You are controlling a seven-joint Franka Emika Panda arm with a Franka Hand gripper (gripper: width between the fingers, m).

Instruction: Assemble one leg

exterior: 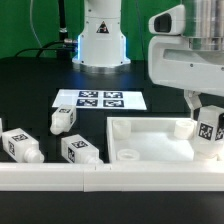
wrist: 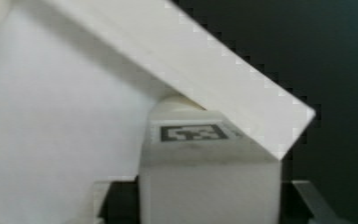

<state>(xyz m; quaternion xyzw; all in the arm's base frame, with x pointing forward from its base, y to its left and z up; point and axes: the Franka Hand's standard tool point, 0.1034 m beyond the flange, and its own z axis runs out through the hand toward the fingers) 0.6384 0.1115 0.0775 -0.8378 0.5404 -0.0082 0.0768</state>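
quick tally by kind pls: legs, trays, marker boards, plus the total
legs: 5, four loose (one cut off at the exterior view's left edge, outer leg at the exterior view's left, rear leg, front leg) and the held leg in the hand
tray: 1
marker board: 1
total: 7

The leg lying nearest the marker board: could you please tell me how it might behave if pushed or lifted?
The leg looks like rigid plastic, so it should stay stiff in a grip. Its flat tagged sides would probably stop rolling; a push likely slides it across the table. Being small, it seems light.
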